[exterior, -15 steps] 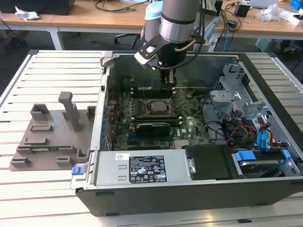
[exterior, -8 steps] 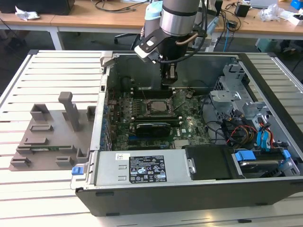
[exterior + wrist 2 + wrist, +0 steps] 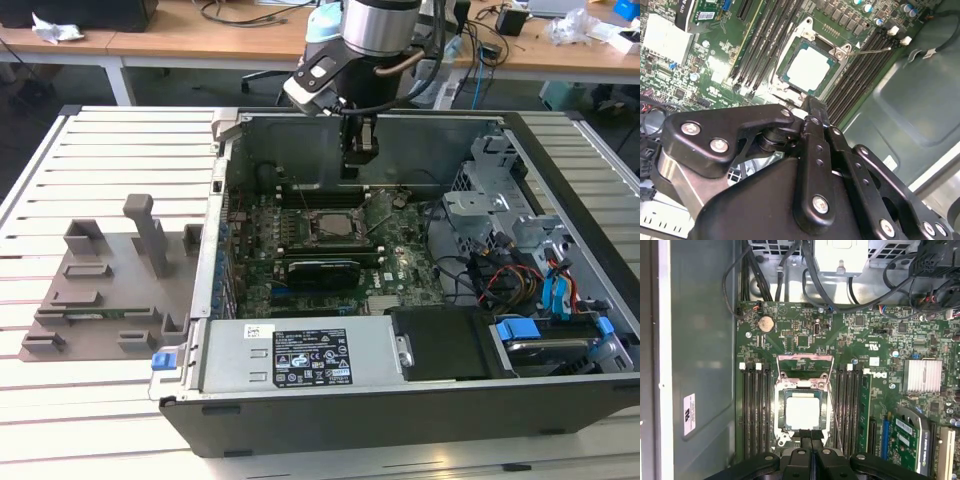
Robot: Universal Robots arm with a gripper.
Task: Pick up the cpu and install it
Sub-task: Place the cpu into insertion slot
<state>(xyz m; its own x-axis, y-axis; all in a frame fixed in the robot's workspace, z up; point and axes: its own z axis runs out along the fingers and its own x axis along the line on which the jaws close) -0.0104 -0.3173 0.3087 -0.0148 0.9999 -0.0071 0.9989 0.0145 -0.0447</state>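
The cpu (image 3: 802, 412), a small square chip with a pale silver top, is lying flat in the dark socket frame (image 3: 781, 412) on the green motherboard (image 3: 805, 335). In the second wrist view the cpu (image 3: 808, 66) is showing bare, with nothing covering it. The socket's metal cover plate (image 3: 805, 365) is lying folded back just beside the chip. Rows of black memory slots (image 3: 755, 410) are running along both sides of the socket.

The hand (image 3: 811, 432) is hovering just above the edge of the socket, apart from the chip. Its two black fingers (image 3: 805, 440) are pressing together and pinching nothing. In the exterior view the hand (image 3: 355, 172) is hanging down from the arm (image 3: 380, 25) into the open computer case (image 3: 560, 130), over the board behind the cpu (image 3: 337, 226).

A black rectangular card (image 3: 322, 270) is sitting in front of the socket, and a labelled silver box (image 3: 300, 355) is lying along the case's near side. The case is resting on a white slatted counter (image 3: 100, 410), and a grey fixture (image 3: 110, 280) is standing at the exterior view's left.
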